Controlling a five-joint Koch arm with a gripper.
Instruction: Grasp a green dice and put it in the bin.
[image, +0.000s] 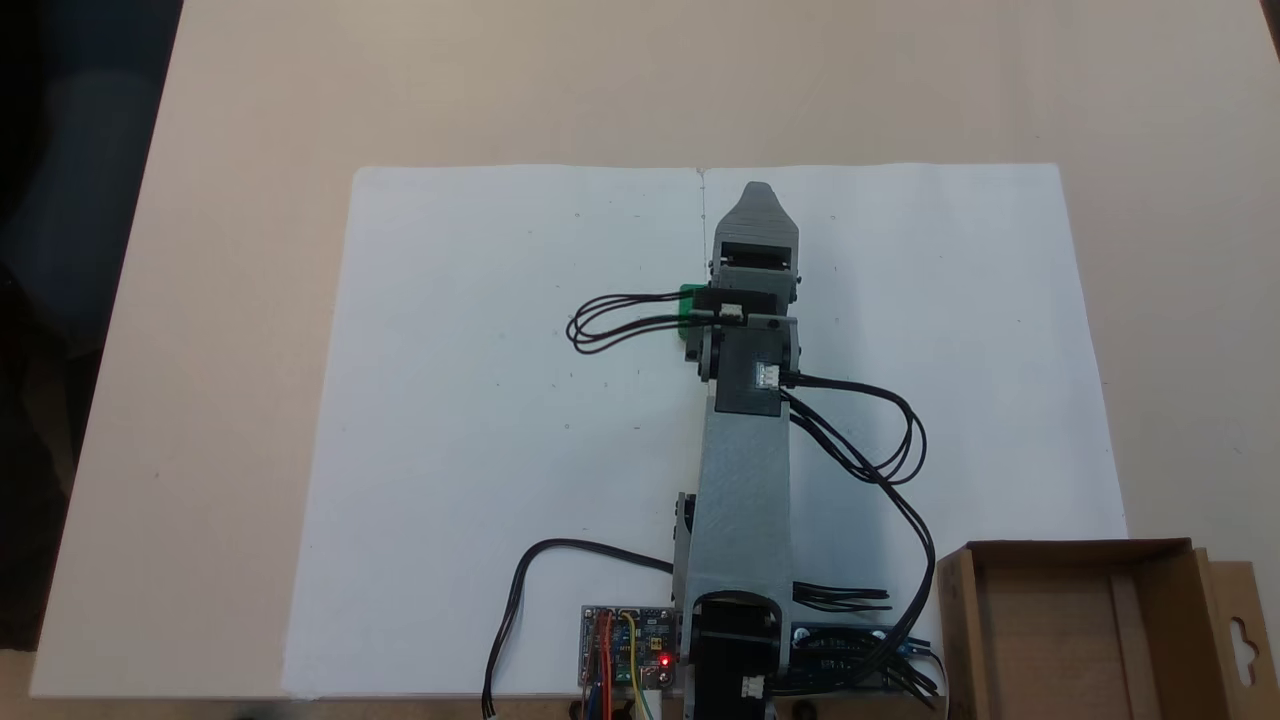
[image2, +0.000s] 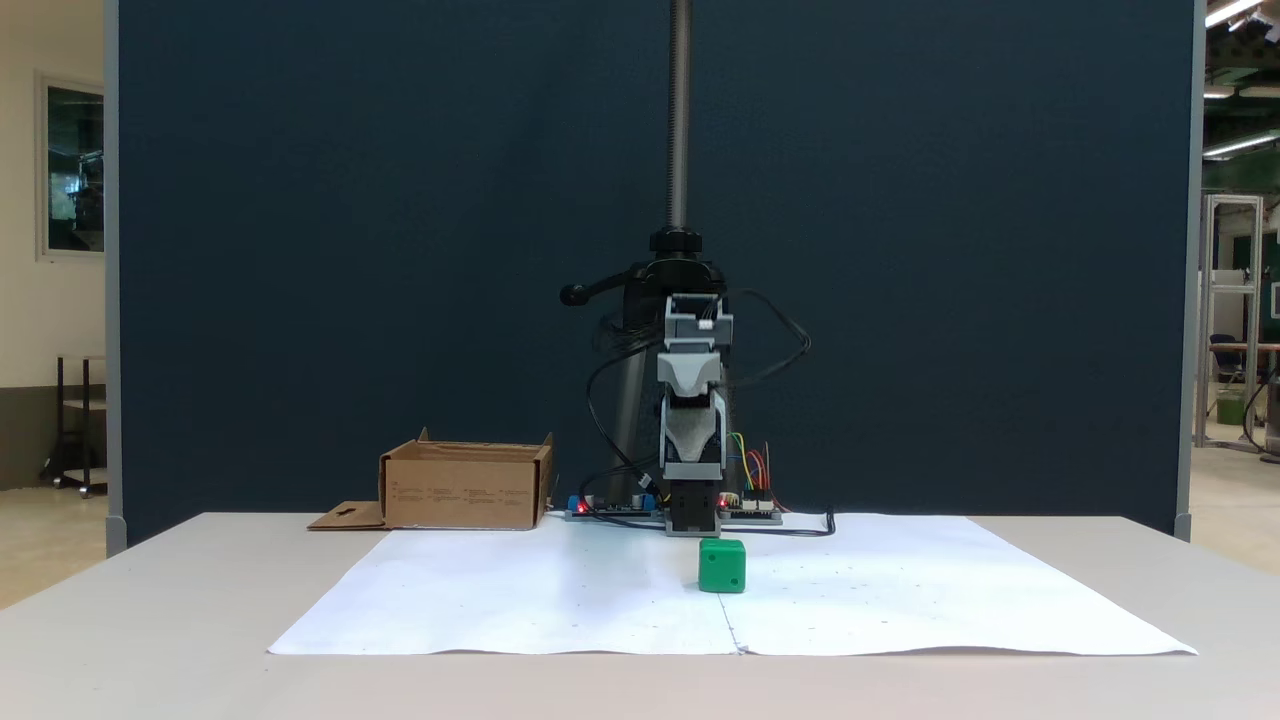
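Observation:
The green dice (image2: 722, 565) sits on the white paper sheet (image2: 560, 600) near the middle of the table, with dark pips on its front face. From above, just a green edge of the dice (image: 687, 310) peeks out left of the wrist, which hides the remainder. My gripper (image: 757, 195) is stretched forward and held well above the table, clear of the dice. Seen from the front, the gripper (image2: 692, 400) faces the camera with its jaws stacked, so no gap can be read. The bin (image: 1080, 630), a shallow brown cardboard box, stands beside the arm's base.
The bin (image2: 465, 487) has a flat flap with a hang-hole (image: 1243, 635) on its outer side. Black cables (image: 620, 320) loop out from the wrist and along the arm. A controller board (image: 628, 650) with a red light lies at the base. A camera stand pole (image2: 680, 110) rises behind.

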